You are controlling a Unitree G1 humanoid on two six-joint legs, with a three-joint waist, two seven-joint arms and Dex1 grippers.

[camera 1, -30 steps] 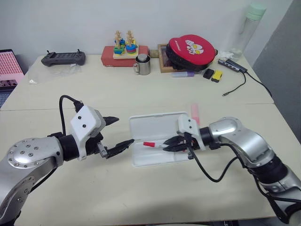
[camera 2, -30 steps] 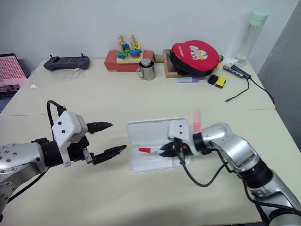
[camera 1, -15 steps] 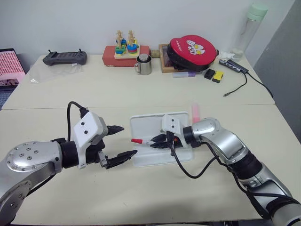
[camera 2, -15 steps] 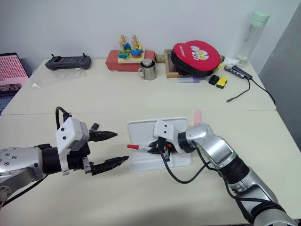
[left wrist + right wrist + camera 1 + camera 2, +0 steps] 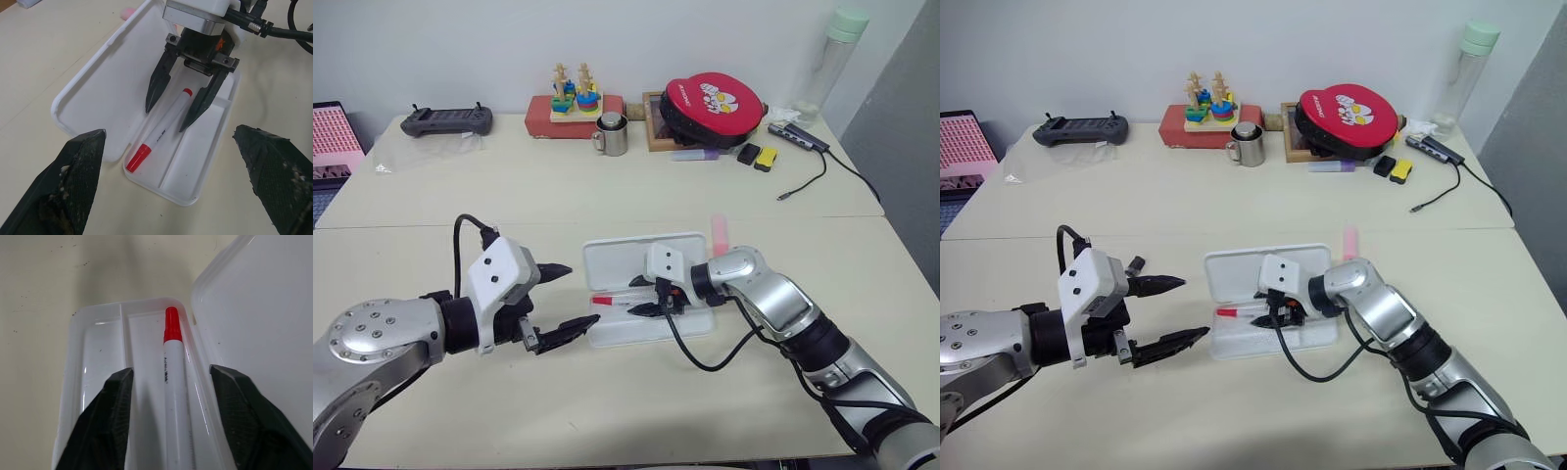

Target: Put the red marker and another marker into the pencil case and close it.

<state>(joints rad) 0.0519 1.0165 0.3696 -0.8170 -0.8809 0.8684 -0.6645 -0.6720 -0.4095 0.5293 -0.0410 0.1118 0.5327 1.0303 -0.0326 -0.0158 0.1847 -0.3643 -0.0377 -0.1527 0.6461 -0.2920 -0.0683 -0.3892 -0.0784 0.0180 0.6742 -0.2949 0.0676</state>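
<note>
one red marker (image 5: 159,130), one pink highlighter (image 5: 719,233), one pencil case (image 5: 105,83), two grippers.

The pencil case (image 5: 636,257) lay open on the near table (image 5: 607,401), its lid flat behind the tray. The red marker (image 5: 161,129) lay in the tray compartment next to the hinge, between the parted fingers of the right gripper (image 5: 178,105), which reached in from the right. The left gripper (image 5: 566,296) hung just left of the case, apart from it, fingers wide. Another marker (image 5: 719,233) lay on the table just beyond the case's far right corner. On the far table (image 5: 509,186), a controller (image 5: 446,120) sat at the left, a metal cup (image 5: 610,135) in the middle before a toy block (image 5: 573,103), and a bottle (image 5: 830,61) at the right.
</note>
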